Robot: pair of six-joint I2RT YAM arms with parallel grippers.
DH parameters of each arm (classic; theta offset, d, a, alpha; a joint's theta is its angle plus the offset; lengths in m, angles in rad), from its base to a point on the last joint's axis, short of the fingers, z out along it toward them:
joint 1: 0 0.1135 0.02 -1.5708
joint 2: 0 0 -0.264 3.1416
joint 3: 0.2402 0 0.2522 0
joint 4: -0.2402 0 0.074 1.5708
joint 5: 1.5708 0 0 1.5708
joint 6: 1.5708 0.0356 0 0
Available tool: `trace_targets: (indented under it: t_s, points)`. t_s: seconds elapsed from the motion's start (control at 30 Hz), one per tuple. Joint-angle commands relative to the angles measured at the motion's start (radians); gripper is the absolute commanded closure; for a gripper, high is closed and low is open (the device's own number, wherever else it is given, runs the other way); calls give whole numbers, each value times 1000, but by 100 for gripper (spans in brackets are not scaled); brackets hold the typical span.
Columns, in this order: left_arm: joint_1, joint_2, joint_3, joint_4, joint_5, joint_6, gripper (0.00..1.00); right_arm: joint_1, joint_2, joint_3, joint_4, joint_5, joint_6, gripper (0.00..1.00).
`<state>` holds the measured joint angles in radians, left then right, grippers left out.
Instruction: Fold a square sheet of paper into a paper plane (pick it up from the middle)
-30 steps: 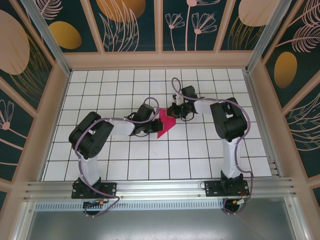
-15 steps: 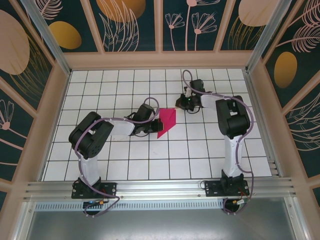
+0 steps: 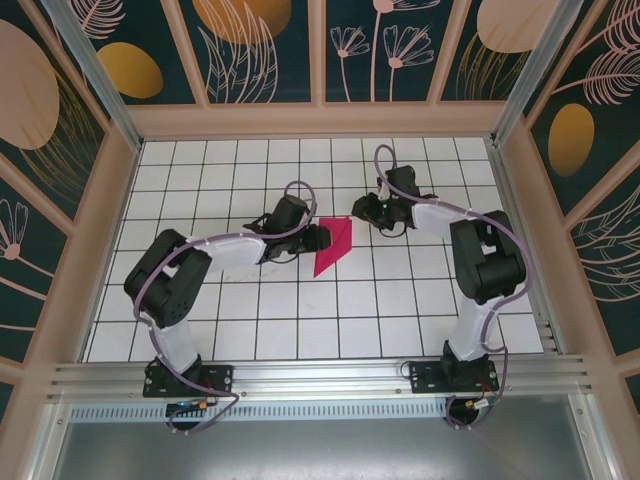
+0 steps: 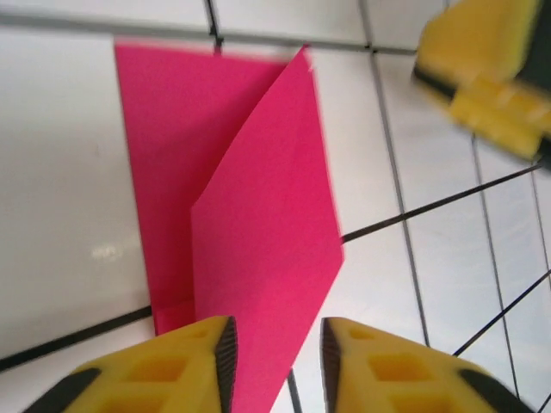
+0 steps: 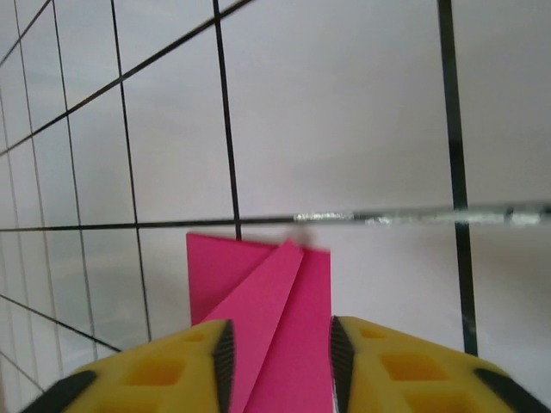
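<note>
The square sheet of paper is magenta-pink and lies folded on the white grid floor, wide at the far end and tapering to a point toward the arms. A slanting flap overlaps its top layer. My left gripper sits at the sheet's left edge, open, and the paper's edge runs between its yellow fingers. My right gripper hovers just beyond the sheet's far right corner, also open. The paper lies below the gap between its fingers. The left wrist view catches the right gripper's yellow finger.
Wooden frame walls with patterned panels close in the floor at the back and on both sides. An aluminium rail carries both arm bases at the near edge. Bare white tiles surround the paper.
Both grippers have gone from shut to open. The right gripper let go of the paper's far corner and drew back up and right. The left arm rose a little at the sheet's left edge.
</note>
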<state>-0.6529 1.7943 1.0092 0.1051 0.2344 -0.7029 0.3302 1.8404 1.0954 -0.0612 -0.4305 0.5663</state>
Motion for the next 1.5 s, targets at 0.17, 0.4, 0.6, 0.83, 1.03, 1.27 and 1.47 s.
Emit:
trace_targets:
  t_s: [0.17, 0.4, 0.6, 0.83, 1.03, 1.27, 1.47]
  points:
    - [35, -166, -102, 27, -228, -44, 24, 91, -80, -153, 173, -21, 147, 43]
    - [85, -224, -193, 59, -267, -69, 11, 129, -39, -160, 235, -45, 212, 46]
    - [107, -218, -233, 131, -204, -112, 10, 136, 18, -124, 218, -41, 226, 54]
    - [113, -172, -209, 144, -152, -119, 10, 143, 63, -105, 231, -82, 227, 61]
    - [116, -148, -205, 152, -120, -126, 10, 163, 97, -78, 227, -109, 217, 68]
    - [119, -136, -211, 169, -91, -137, 10, 167, 106, -91, 279, -131, 231, 73]
    - [139, -150, -245, 228, -41, -167, 10, 161, 92, -121, 377, -156, 256, 93]
